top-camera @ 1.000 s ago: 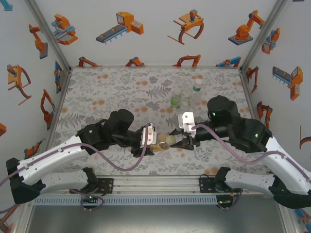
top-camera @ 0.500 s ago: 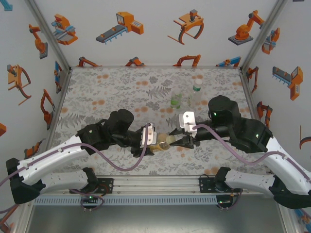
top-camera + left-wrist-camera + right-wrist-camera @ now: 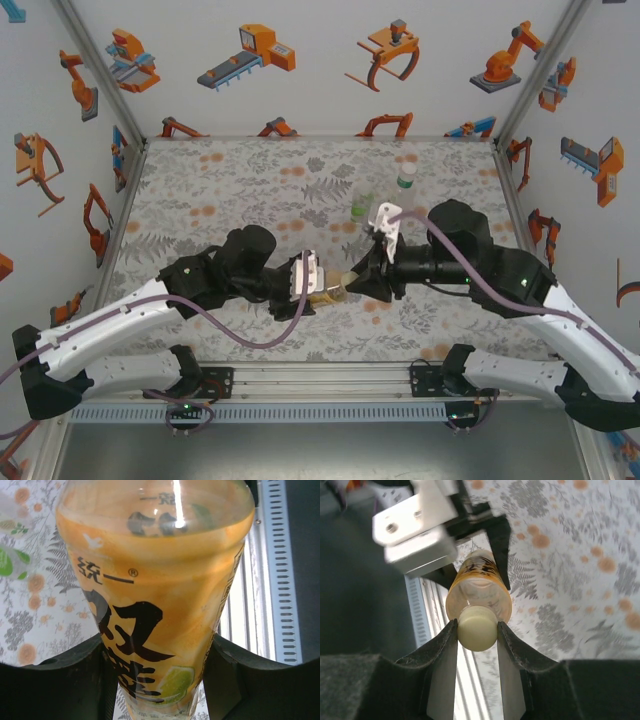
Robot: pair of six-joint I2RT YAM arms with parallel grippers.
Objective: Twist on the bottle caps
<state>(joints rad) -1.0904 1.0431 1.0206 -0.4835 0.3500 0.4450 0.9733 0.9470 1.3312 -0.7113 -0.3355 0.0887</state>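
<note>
Just below the middle of the top view, the left gripper (image 3: 312, 296) pinches the amber bottle (image 3: 329, 293), held sideways. At its right end the right gripper (image 3: 358, 284) squeezes the pale cap (image 3: 476, 628). Farther up and right stand a green-labelled bottle (image 3: 361, 207) and a clear bottle (image 3: 404, 192).

Amber bottle (image 3: 479, 587) is on its side, held tilted, cap end higher, over the near part of the table, yellow label with black characters wrapped around it, body clamped in the left gripper (image 3: 160, 675). Its cream cap (image 3: 476, 628) sits on the neck, pinched by the right gripper (image 3: 476, 635). Further back, two stand upright, near each other: the green-label bottle (image 3: 360, 210) with a greenish cap (image 3: 360, 198), and the plain clear bottle (image 3: 404, 200) with a white cap (image 3: 406, 182).
</note>
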